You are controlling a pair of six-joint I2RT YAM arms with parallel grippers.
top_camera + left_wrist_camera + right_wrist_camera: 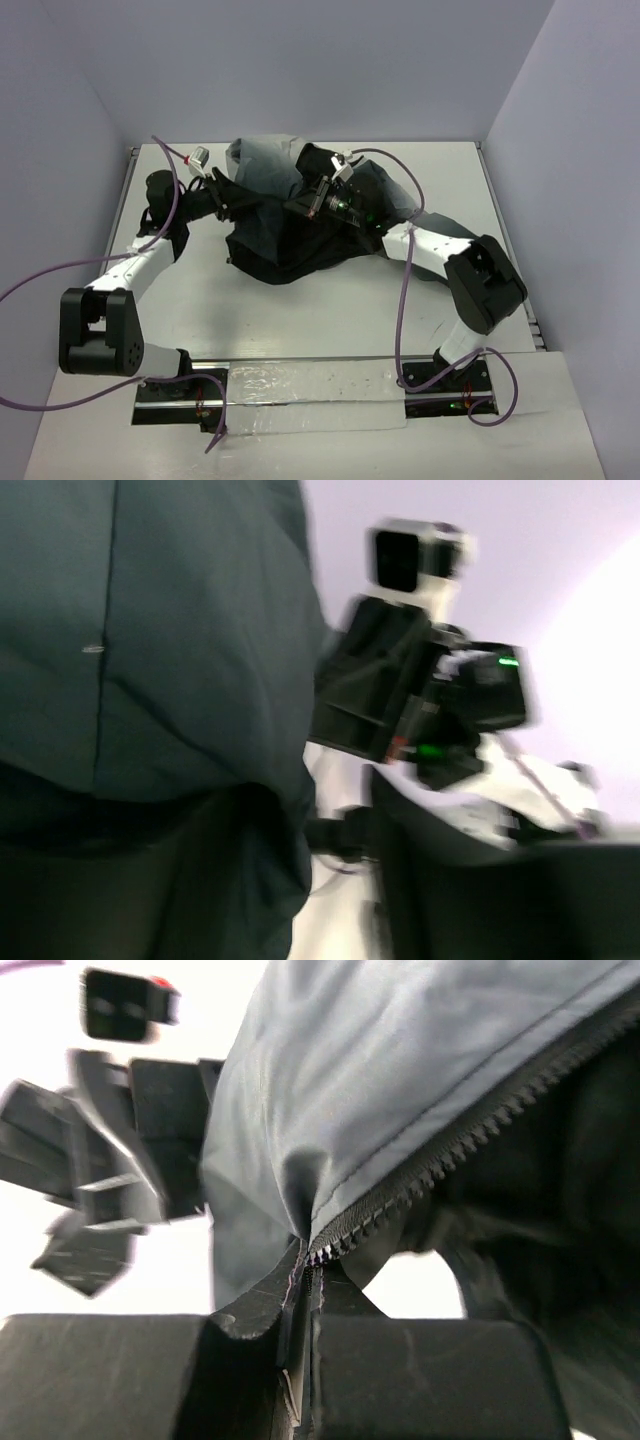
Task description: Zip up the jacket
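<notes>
The jacket (290, 235) lies bunched in the middle of the table, light grey at the back and black at the front. My left gripper (226, 200) reaches into its left edge and is opening. In the left wrist view dark jacket cloth (150, 680) lies between my fingers, and the right arm's wrist (420, 690) shows beyond it, blurred. My right gripper (318, 203) is shut on the jacket's zipper edge. In the right wrist view (310, 1305) the jaws stand closed on the end of the dark zipper (470, 1120), which runs up to the right along the grey shell (400, 1050).
The white table (330, 320) ends at grey walls at the back and both sides. A clear plastic strip (300, 395) lies between the arm bases at the near edge. Purple cables (402, 300) loop beside each arm. The left arm's wrist (110, 1160) shows blurred in the right wrist view.
</notes>
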